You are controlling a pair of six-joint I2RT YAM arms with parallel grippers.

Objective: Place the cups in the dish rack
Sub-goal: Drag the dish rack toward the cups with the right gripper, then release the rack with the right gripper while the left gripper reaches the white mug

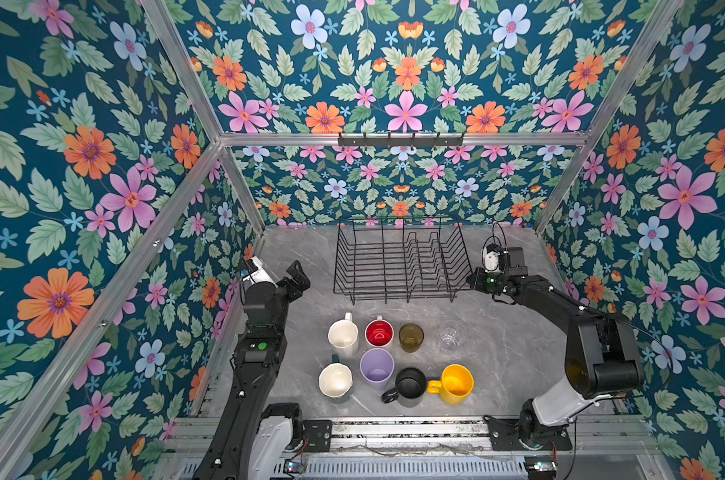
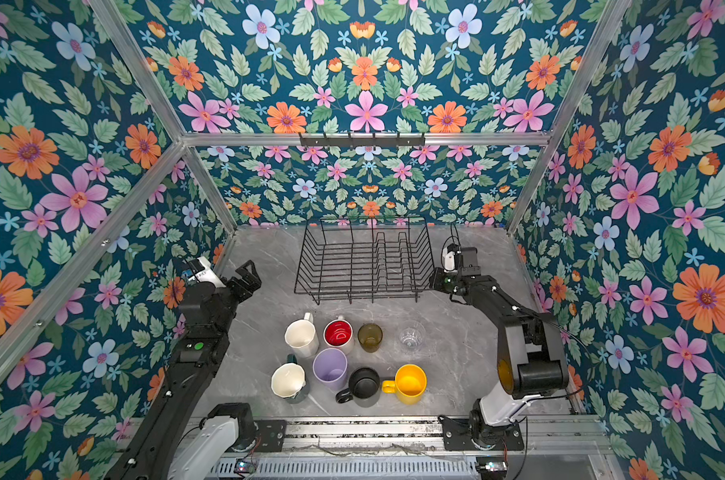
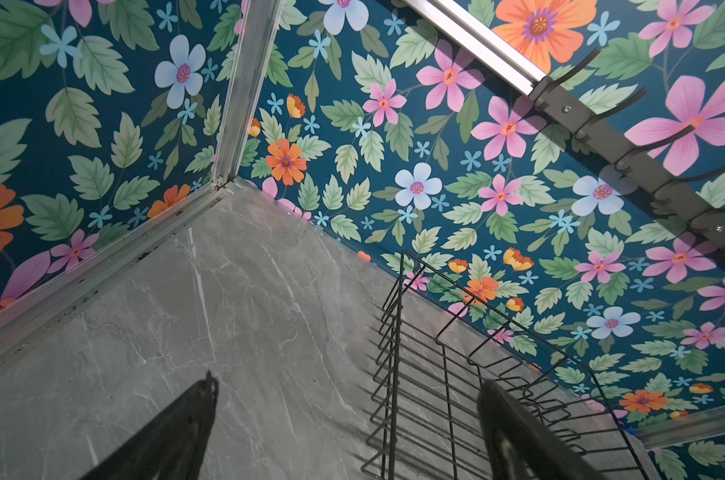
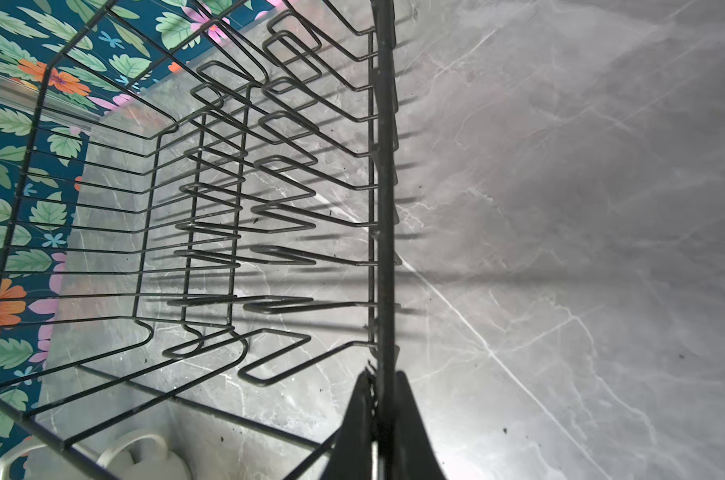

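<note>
Snugly in claw (image 4: 385, 378) (right): rack rim (image 4: 385, 208)

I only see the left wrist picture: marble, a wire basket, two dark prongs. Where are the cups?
Observer: Eight cups stand on the table in front of the dish rack; none is in it.
Visitor: What is the other arm doing?
Observer: The right gripper is shut on the rack's right-hand rim wire.
Visitor: Which cup is closest to my prongs?
Observer: The tall cream mug, apart from the open left gripper.
</note>
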